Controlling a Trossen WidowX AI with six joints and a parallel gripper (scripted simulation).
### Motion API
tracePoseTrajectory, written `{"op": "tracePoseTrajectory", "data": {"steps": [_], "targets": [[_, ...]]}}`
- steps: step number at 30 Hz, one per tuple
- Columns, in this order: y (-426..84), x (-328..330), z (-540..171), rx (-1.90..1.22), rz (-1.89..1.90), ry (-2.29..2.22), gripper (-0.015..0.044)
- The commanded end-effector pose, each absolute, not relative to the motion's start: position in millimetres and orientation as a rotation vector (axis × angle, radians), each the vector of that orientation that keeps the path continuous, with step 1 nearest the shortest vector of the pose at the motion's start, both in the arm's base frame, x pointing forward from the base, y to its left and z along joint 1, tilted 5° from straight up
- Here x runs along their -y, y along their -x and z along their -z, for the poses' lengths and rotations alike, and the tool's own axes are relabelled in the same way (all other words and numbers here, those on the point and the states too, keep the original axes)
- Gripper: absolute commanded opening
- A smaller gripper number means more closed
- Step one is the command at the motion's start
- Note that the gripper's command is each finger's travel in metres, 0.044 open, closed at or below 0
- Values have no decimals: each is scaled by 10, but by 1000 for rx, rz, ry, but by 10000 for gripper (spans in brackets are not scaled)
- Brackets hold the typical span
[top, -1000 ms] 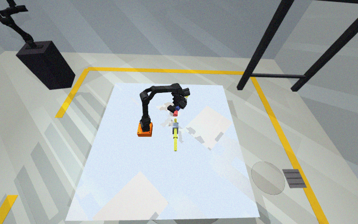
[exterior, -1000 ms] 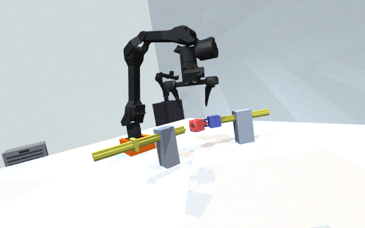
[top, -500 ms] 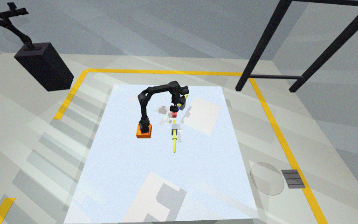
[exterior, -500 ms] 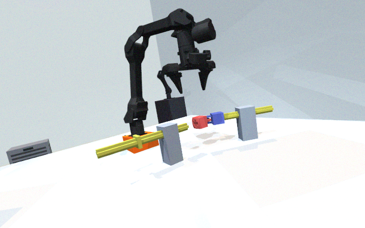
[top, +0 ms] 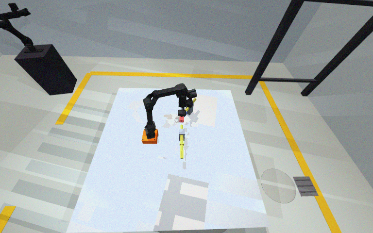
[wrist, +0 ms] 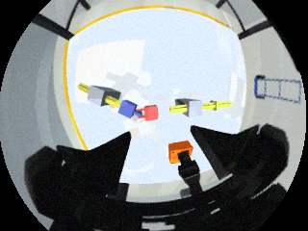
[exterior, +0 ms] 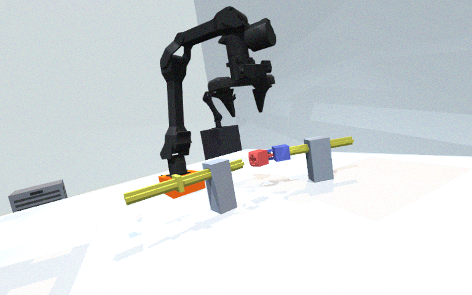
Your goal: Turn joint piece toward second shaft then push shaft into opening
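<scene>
The red joint piece is hinged to a blue piece on the fixed yellow shaft, which runs through a grey block. Its opening faces the second yellow shaft and looks roughly in line with it. That shaft passes through the other grey block. A gap separates its near end from the red piece. My gripper is open and empty, above the joint, touching nothing.
The arm's orange base stands to one side of the second shaft. A raised yellow collar sits on that shaft's outer part. Another black arm on a dark pedestal stands far off.
</scene>
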State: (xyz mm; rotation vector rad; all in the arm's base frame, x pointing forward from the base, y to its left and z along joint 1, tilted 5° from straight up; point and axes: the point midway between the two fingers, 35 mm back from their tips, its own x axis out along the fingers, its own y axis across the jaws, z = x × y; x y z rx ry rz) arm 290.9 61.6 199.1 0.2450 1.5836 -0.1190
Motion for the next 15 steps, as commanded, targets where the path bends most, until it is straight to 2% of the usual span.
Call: {"op": "tracePoseTrajectory", "data": {"steps": [1, 15], "targets": [[-2910, -560, -1938, -1594, 170, -336, 440], [-2887, -295, -1709, -1616, 434, -803, 440]]}}
